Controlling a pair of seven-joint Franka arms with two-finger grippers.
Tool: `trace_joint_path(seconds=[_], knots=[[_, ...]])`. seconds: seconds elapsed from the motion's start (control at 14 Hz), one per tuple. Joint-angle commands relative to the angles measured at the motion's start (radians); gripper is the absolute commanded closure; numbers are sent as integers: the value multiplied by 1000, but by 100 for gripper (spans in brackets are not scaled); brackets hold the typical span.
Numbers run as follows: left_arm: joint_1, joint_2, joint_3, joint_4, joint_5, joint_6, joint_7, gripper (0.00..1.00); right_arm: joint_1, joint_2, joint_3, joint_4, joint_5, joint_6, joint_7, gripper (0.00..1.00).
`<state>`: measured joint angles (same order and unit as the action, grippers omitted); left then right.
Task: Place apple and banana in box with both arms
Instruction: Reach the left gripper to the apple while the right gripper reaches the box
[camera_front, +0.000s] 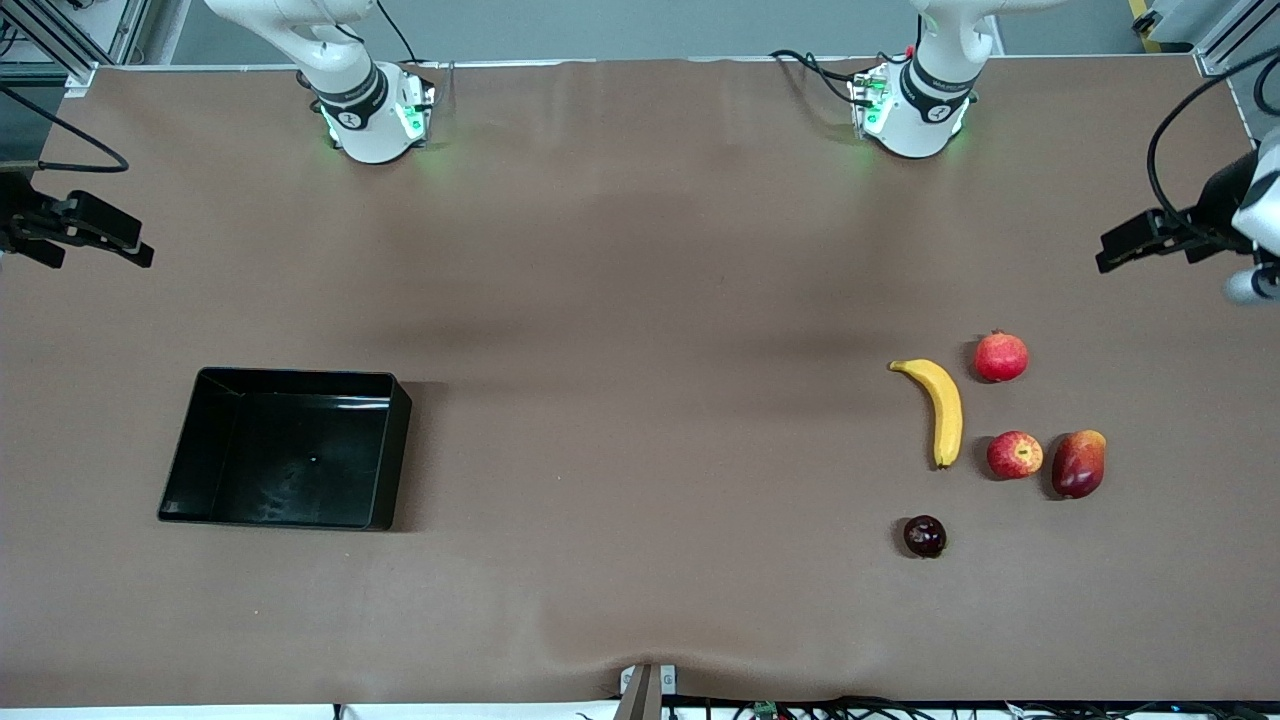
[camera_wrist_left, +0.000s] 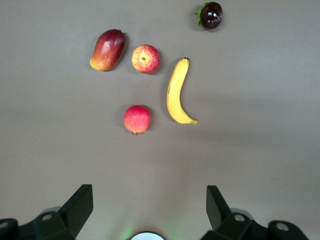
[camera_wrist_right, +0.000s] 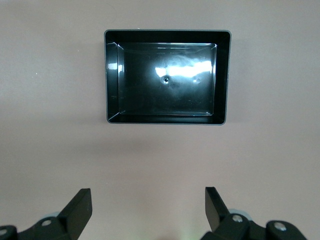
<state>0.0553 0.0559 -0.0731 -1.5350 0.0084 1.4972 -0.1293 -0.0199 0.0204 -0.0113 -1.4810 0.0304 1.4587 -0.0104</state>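
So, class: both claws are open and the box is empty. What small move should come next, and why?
Probably lower the left claw toward the banana: it hangs open above the fruit, while the box sits at the right arm's end.

Looks like a robotics lab bench rather than a home. Two white arms bolted by round bases (camera_front: 375, 125) with green lights onto a table (camera_front: 640, 260) under a plain brown cover. Aluminium framing (camera_front: 60, 40) just off the table's corner nearest the right arm's base. Loose cables (camera_front: 800, 708) along the table's edge nearest the front camera.
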Motion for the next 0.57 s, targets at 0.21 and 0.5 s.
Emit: trace_joint_path(seconds=[0.21, 0.5], knots=[[8, 107, 1, 3, 13, 106, -85, 0, 17, 24, -1, 5, -1, -4, 9, 0], [5, 166, 1, -47, 30, 202, -180, 0, 21, 93, 1, 5, 2, 8, 12, 0]])
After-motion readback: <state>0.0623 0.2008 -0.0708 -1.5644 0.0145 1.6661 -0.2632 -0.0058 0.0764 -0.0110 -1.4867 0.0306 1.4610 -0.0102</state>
